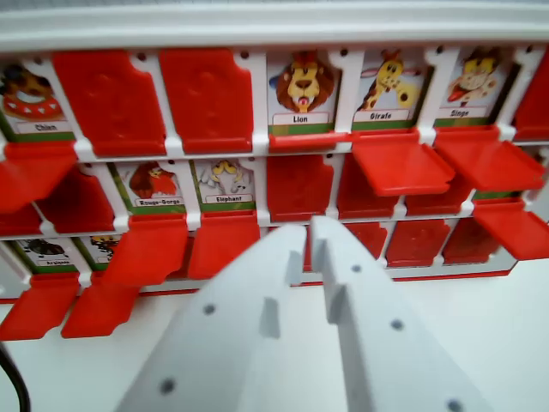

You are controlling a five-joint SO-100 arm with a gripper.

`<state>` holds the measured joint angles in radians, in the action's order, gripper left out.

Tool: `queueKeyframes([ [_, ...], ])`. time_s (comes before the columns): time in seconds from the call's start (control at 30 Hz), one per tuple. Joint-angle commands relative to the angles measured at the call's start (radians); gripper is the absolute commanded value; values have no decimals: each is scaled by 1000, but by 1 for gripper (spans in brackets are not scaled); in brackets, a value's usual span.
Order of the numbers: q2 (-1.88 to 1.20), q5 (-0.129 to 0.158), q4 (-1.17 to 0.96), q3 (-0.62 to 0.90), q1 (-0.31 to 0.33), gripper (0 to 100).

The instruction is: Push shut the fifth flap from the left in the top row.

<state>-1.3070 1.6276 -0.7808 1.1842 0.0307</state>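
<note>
Top row: on the board (257,103), Chien card (30,99), two closed flaps (110,101), Lion card (302,94), Girafe card (390,86) with flap (401,163) lying open, Singe card (470,86).
Gripper (310,236): white, low centre, jaws narrow, holding nothing.
Cut off: right edge flap (536,94).

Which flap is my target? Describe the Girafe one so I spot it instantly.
On the white game board, look along the top row of picture cards. The Girafe card sits between Lion and Singe; its red flap juts out open just beneath it, under the only yellow, long-necked animal.
</note>
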Motion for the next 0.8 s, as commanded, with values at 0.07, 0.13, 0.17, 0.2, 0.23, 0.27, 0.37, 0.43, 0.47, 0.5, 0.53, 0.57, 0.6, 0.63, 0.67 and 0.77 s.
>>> queueKeyframes([
  [0.07,3,-15,6,-74,-12,0],
  [0.13,18,-18,9,-77,-14,0],
  [0.17,26,-20,11,-83,-15,0],
  [0.2,37,-20,11,-92,-17,0],
  [0.23,46,-21,11,-101,-18,0],
  [0.27,55,-21,11,-110,-20,0],
  [0.37,86,-21,11,-141,-20,0],
  [0.43,103,-20,14,-158,-20,0],
  [0.47,112,-17,20,-164,-20,0],
  [0.5,118,-14,28,-170,-18,0],
  [0.53,126,-14,37,-178,-18,0],
  [0.57,133,-14,38,-189,-17,0],
  [0.6,140,-14,40,-195,-17,0],
  [0.63,147,-14,44,-202,-15,0],
  [0.67,152,-18,58,-206,-15,0],
  [0.77,158,-23,95,-206,-14,0],
])
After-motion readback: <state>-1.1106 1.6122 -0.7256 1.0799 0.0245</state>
